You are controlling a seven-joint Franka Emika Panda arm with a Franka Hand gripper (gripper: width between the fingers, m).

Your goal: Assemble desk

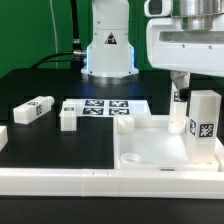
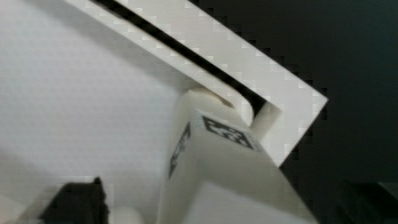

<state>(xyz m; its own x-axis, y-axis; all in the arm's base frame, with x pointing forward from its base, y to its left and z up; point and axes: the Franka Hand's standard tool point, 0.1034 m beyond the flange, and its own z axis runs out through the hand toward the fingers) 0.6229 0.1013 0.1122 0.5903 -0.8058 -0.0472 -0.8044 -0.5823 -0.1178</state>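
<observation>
The desk top [image 1: 150,150] lies along the table's front edge, in the corner on the exterior view's right, against the white rail [image 1: 60,182]. A leg [image 1: 178,118] stands upright at its near right corner socket, long axis vertical, straight below the gripper [image 1: 178,98]. The fingers [image 2: 80,200] appear open over this leg's upper part, its lower end at the rim corner. A second leg [image 1: 205,125] stands just beside. Two loose legs [image 1: 35,110] lie toward the opposite edge.
</observation>
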